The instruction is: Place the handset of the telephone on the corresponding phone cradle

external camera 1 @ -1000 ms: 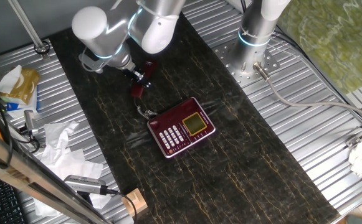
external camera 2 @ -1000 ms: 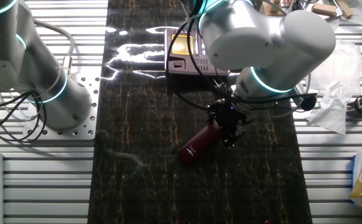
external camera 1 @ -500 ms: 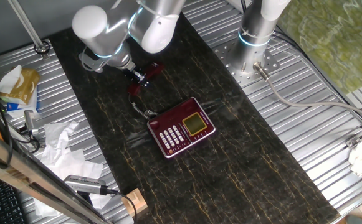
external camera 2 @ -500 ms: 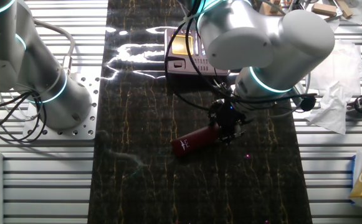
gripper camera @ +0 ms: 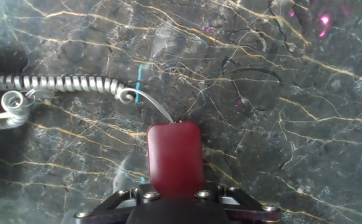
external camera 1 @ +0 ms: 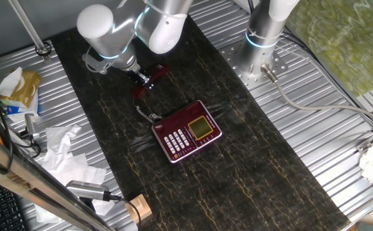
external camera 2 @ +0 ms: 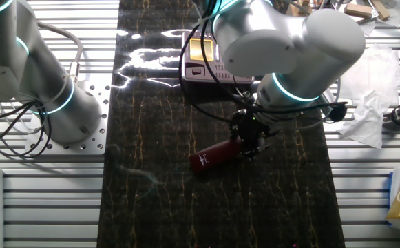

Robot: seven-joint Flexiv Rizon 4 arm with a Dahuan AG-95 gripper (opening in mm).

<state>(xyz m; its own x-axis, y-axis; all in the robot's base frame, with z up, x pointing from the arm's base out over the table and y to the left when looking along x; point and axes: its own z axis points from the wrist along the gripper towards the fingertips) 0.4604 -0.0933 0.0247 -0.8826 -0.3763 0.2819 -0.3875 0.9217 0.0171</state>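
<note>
From one fixed view I count one telephone [external camera 1: 187, 131] lying flat on the dark marbled mat [external camera 1: 237, 179], keypad and yellow-green display up, and one handset [external camera 1: 149, 79] apart from it with its coiled cord [external camera 1: 149, 115] running back to the base. From the other fixed view I see the single gripper [external camera 2: 253, 140] clamped on the middle of the handset [external camera 2: 213, 156], which juts out sideways over the mat [external camera 2: 158, 207], while the telephone [external camera 2: 210, 58] sits well apart behind the arm. In the hand view my gripper [gripper camera: 176, 202] grips the one handset [gripper camera: 175, 157] between its fingers, closed snugly on it, with one cord [gripper camera: 56, 87] stretching off to the left.
</note>
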